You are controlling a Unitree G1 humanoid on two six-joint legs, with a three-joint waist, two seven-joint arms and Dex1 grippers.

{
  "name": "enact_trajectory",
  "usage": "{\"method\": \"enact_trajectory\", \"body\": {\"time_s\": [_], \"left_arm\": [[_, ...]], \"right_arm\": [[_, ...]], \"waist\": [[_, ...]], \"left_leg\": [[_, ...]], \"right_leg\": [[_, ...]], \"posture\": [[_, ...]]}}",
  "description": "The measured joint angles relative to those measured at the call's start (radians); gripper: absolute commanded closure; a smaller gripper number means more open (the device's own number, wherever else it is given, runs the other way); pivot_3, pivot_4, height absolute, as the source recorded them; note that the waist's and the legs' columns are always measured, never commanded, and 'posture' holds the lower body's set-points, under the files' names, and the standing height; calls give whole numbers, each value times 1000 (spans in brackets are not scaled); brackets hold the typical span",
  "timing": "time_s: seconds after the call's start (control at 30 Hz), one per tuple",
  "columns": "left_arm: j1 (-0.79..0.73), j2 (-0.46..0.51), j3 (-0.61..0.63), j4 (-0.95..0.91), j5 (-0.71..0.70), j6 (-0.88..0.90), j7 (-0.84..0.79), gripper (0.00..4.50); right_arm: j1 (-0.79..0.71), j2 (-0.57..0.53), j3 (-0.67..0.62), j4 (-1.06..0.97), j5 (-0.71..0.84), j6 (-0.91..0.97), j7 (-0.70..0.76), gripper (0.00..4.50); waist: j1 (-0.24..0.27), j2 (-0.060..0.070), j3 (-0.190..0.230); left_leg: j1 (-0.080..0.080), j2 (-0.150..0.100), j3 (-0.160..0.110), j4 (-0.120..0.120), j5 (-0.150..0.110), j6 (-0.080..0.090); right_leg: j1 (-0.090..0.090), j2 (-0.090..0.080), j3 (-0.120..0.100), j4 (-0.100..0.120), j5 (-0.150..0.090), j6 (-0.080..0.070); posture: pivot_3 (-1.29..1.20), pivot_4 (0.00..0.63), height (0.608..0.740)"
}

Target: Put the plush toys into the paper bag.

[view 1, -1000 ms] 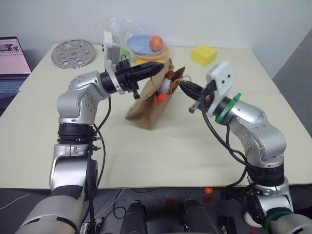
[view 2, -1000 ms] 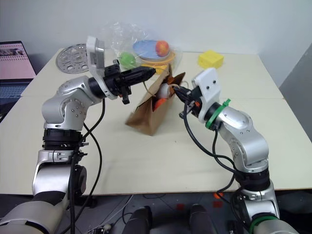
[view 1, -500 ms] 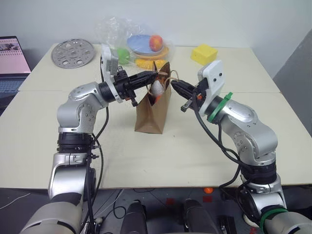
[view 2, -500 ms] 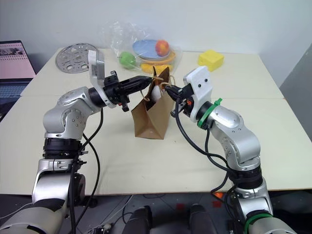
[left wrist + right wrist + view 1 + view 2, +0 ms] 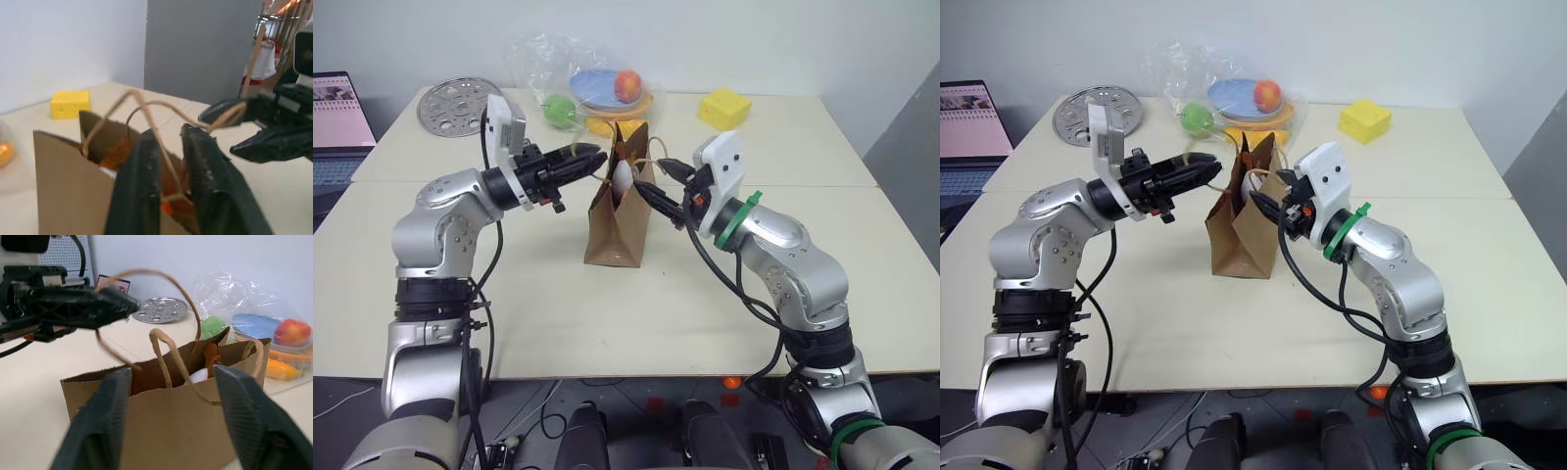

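beige table [image 5: 636, 313], upright paper bag [image 5: 615, 230], yellow sponge [image 5: 722, 108], perforated metal disc [image 5: 458, 105], plastic-wrapped toys [image 5: 597, 93]

no readable text, label, brand or number on any object, laptop screen [image 5: 335, 100] at the table's far left corner with pink content too small to read, plain brown paper bag [image 5: 619, 227] without print

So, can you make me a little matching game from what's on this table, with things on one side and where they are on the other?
Things:
1. bag
2. egg toy
3. sponge
4. metal disc

Places:
A. far left corner
B. standing upright in the middle
C. inside the bag
D. far side, towards the right

Pairs: 1-B, 2-C, 3-D, 4-A
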Motion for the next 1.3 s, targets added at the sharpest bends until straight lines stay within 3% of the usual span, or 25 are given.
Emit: {"method": "enact_trajectory", "body": {"time_s": [0.07,0.1,0.2,0.3,0.43,0.6,0.7,0.8,1.27,1.3], "left_arm": [[30,26,26,-54,-19,28,22,2040],[39,34,35,-70,-25,33,26,1694],[142,84,109,-213,-66,91,86,829],[339,71,186,-445,-142,183,206,10],[472,34,202,-658,-177,226,356,10],[514,25,201,-720,-161,215,434,10],[559,-82,145,-698,-90,128,491,10],[591,-191,-21,-646,25,36,543,10],[441,-313,-198,-337,268,-274,559,10],[439,-317,-207,-325,278,-290,558,194]], "right_arm": [[2,-32,-27,-15,26,12,21,92],[4,-39,-36,-22,35,15,25,0],[18,-83,-93,-72,112,59,57,0],[49,-165,-180,-127,210,115,103,0],[85,-228,-211,-167,321,178,148,0],[99,-267,-210,-177,372,198,154,0],[96,-253,-173,-170,356,186,144,0],[82,-227,-126,-155,346,178,130,0],[73,-281,-123,-223,340,194,75,0],[74,-284,-124,-230,340,196,70,0]], "waist": [[2,0,0],[2,0,0],[1,0,0],[1,0,0],[5,0,0],[4,0,0],[3,0,-1],[9,-1,-1],[11,-1,-1],[11,-1,-1]], "left_leg": [[0,0,0,0,0,0],[0,0,0,0,0,0],[0,0,1,-1,0,0],[0,0,1,-1,0,0],[0,0,1,0,0,0],[2,0,4,5,0,0],[3,-1,5,5,0,0],[1,-1,4,5,0,0],[1,-1,4,4,0,0],[1,-1,4,4,0,0]], "right_leg": [[0,0,0,0,0,0],[0,0,0,0,0,0],[0,-1,0,0,0,0],[0,-2,0,0,0,0],[0,-1,1,0,-3,2],[3,-1,3,-1,-7,-6],[5,-2,4,-3,-7,-5],[3,-2,4,-3,-5,-1],[3,-1,4,-3,-3,2],[3,-1,3,-3,-3,2]], "posture": [[0,150,740],[0,150,740],[0,150,740],[0,150,740],[0,150,740],[0,150,740],[0,150,740],[0,150,740],[0,150,740],[0,150,740]]}}
